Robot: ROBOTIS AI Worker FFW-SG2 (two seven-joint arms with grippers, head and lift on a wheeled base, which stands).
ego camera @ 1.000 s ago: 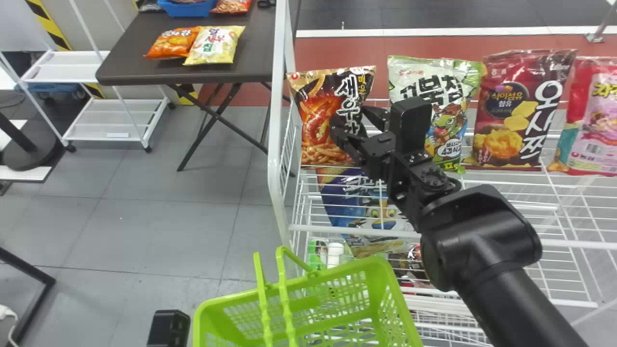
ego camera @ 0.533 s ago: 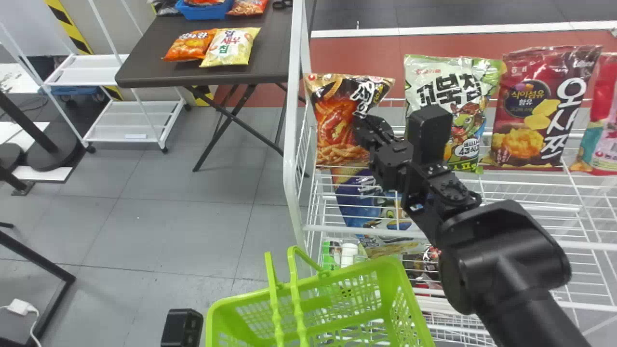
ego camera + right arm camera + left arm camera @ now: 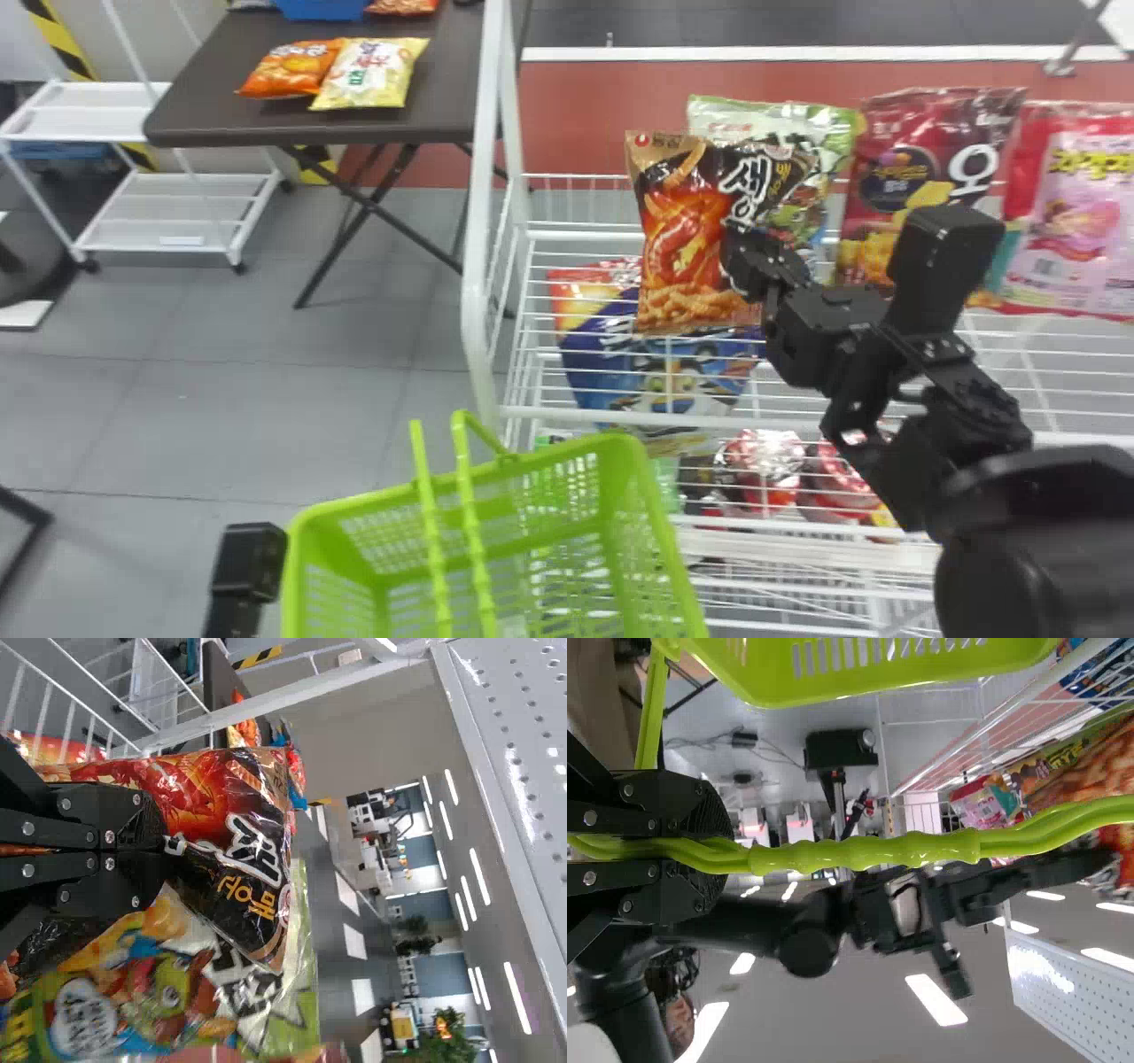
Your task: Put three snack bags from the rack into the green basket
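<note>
Snack bag [image 3: 678,239] — 1 in right gripper [image 3: 751,261]; basket [image 3: 354,507] — 1

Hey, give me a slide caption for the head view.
The right claw grips a red-and-black snack bag at the white wire rack, with the green basket waiting lower down.

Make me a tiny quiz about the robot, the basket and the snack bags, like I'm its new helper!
1. Which pincer grips the basket by its handle?
2. True or false: the bag in the right pincer is inside the basket.
3. Fill in: on the table, the orange bag lies beside a ____ bag.

Key: 1. the left pincer; 2. false; 3. yellow.
</note>
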